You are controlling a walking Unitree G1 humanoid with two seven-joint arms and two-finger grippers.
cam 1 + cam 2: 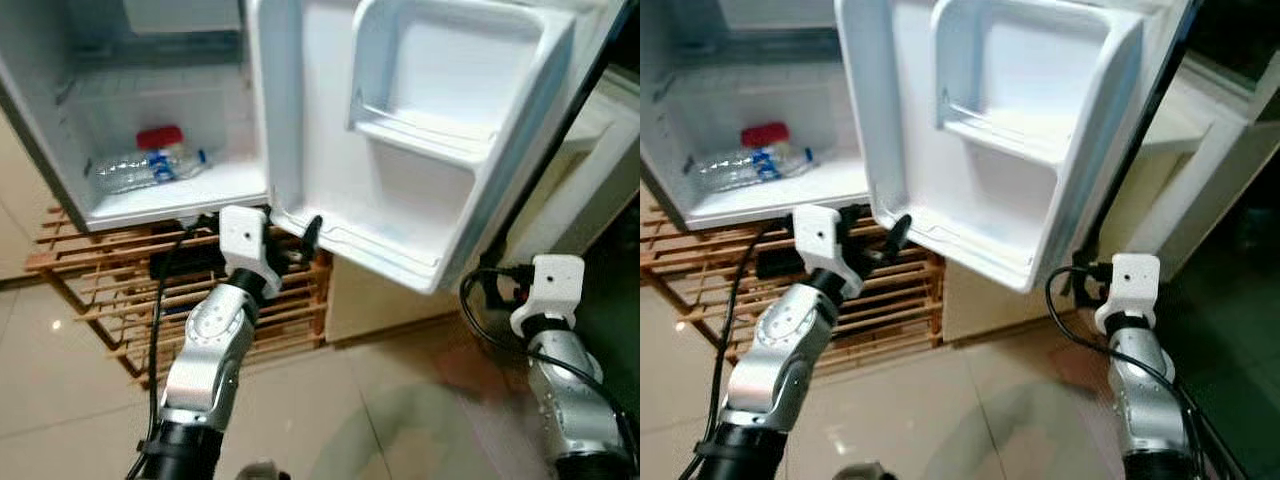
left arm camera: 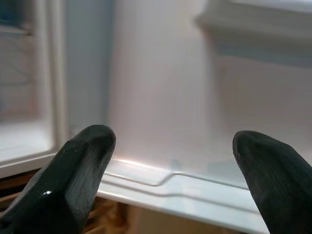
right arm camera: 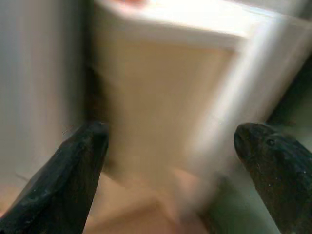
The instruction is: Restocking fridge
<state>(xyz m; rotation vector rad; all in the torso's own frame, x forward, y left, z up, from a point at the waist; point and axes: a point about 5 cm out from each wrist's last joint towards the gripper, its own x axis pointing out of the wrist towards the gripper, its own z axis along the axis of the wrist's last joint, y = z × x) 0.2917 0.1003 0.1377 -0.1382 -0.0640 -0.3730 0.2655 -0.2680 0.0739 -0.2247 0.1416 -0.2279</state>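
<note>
A small fridge (image 1: 60,120) stands open on a slatted wooden rack (image 1: 110,290), its top cut off by the frame. On its floor lies a clear water bottle (image 1: 145,168), with a red-lidded container (image 1: 160,137) partly hidden behind it. The left end effector (image 1: 292,240), fingers (image 2: 78,170) apart, is just in front of the lower edge of the fridge door (image 1: 400,150). The right end effector (image 3: 170,161), fingers spread, hangs low beside the door; its wrist view is blurred.
</note>
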